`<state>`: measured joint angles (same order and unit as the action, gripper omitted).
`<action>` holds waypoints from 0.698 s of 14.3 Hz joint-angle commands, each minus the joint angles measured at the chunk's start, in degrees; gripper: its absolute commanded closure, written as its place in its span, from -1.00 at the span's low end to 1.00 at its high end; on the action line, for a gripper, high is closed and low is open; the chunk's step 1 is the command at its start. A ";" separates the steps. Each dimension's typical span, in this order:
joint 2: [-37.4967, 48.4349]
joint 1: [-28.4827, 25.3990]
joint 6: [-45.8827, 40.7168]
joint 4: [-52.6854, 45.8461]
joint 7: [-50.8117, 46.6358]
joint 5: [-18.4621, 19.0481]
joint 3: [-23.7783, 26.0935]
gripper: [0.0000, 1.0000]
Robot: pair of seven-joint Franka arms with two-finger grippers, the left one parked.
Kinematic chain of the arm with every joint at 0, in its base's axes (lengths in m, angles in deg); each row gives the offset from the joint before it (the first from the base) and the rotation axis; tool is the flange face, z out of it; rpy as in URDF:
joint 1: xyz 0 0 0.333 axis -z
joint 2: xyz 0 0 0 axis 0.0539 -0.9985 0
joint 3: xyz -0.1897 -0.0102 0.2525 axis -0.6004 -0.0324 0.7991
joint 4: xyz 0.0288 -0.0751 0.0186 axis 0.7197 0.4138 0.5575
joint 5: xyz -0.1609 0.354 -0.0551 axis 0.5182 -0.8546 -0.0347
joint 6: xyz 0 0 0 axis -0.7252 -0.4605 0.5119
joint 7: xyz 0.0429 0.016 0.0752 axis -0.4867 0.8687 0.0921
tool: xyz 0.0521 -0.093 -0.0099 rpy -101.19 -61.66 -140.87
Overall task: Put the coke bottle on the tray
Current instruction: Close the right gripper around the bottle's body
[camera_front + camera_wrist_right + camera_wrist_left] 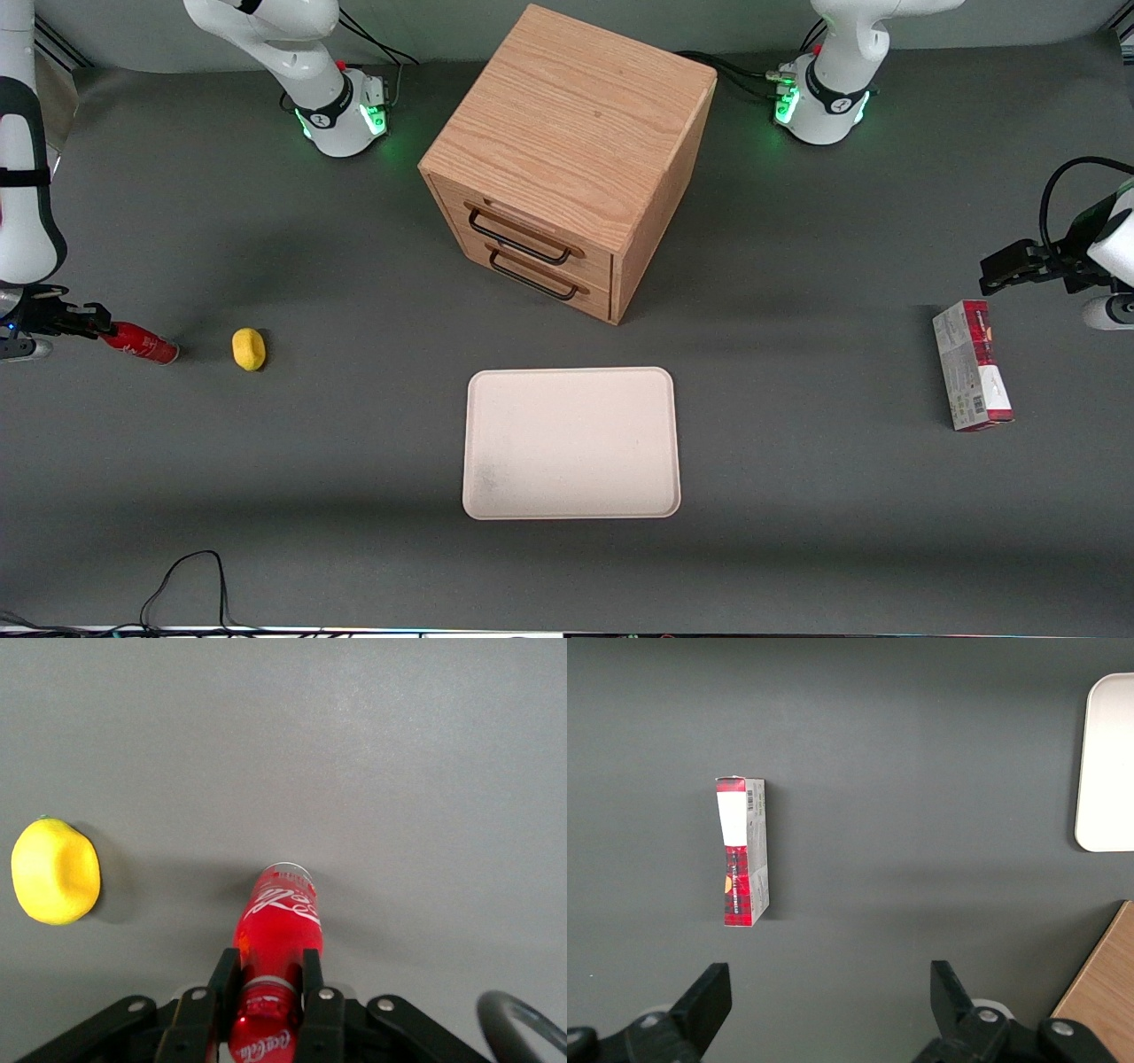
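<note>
The right arm's gripper [96,324] is clamped on the neck of the coke bottle [142,345] at the working arm's end of the bench [354,496], its two black fingers [312,979] pinching the red bottle just below the cap. In the wrist view the fingers press against both sides of the narrow neck, a sensible hold since that section is slim enough for the jaws and sits under the cap's shoulder, which should resist slipping. The bottle is upright, its base [286,871] pointing down away from the gripper; whether the base touches the bench or is lifted just clear cannot be told. The lemon sits just beside the bottle's base, apart from it, between the bottle and the middle of the bench.

The tray [571,443], cream-white with a low rim, lies bare at mid-bench, nearer the front camera than the wooden drawer cabinet [567,159] and well apart from the bottle. A red-and-grey carton [972,365] lies toward the parked arm's end. With the grip apparently secured, the carry to the tray looks the step in hand; passing above the lemon, not through it, seems the main concern.
</note>
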<state>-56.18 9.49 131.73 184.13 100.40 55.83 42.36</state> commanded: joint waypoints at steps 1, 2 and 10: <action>0.50 -0.77 -3.86 -3.52 1.57 -1.57 -0.36 1.00; 0.41 -1.12 -7.79 -6.85 1.57 -1.57 -0.44 1.00; 0.50 -1.91 -39.16 -40.23 1.31 0.62 -0.44 1.00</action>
<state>-55.04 8.10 101.20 154.25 100.43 55.98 42.42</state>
